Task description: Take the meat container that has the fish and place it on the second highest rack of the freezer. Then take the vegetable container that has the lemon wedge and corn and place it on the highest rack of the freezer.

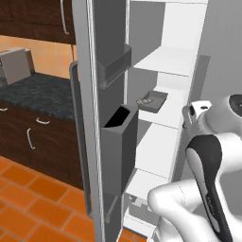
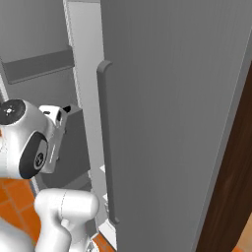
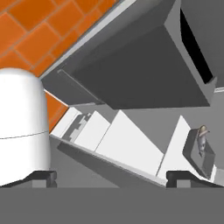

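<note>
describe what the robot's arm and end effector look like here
The arm is glossy white with rounded, bulbous links and dark grey to black panels at the joints. One joint ends in a round grey cap. The end effector has two small, dark, blocky fingertips. No cables are visible, but small markings are.

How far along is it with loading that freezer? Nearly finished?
About halfway, it seems. Done: the fish container sits on a white rack inside the open freezer, apparently the second from the top. In hand: nothing; the gripper is open and empty. Left: the container with the lemon wedge and corn must go on the rack above.
</note>
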Tool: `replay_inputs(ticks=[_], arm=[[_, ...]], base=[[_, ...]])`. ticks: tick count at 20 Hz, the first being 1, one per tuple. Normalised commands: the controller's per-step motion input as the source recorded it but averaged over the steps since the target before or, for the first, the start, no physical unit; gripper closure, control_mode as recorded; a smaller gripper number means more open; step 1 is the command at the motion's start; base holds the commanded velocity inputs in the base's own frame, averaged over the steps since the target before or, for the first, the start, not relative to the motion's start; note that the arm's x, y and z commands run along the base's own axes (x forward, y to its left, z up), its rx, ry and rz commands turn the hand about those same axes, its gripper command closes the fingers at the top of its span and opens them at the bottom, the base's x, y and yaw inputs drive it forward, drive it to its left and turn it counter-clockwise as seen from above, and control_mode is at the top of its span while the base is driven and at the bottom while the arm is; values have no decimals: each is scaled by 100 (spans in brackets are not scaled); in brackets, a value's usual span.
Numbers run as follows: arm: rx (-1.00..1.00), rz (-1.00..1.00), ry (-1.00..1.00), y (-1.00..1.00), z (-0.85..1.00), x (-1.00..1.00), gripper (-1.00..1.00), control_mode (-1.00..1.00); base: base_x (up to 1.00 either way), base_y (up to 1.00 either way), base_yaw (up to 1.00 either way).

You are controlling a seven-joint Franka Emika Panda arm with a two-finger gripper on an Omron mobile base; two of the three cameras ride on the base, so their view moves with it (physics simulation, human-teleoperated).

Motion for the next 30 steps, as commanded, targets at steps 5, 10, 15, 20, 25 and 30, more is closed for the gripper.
replay_inputs(ticks=[5,10,15,20,25,30], arm=[[-7,7,7,9,-53,-20,-100,-100],[0,15,0,1,-41,2,-100,-100],[0,10,-1,9,-6,-2,-100,-100],[0,5,0,11,-1,-5,-100,100],[0,0,0,0,0,0,-100,100],[0,0,0,0,0,0,-100,100]], base=[[0,0,0],[0,0,0],[0,0,0],[-14,4,3],[-78,1,12],[-85,0,26]])
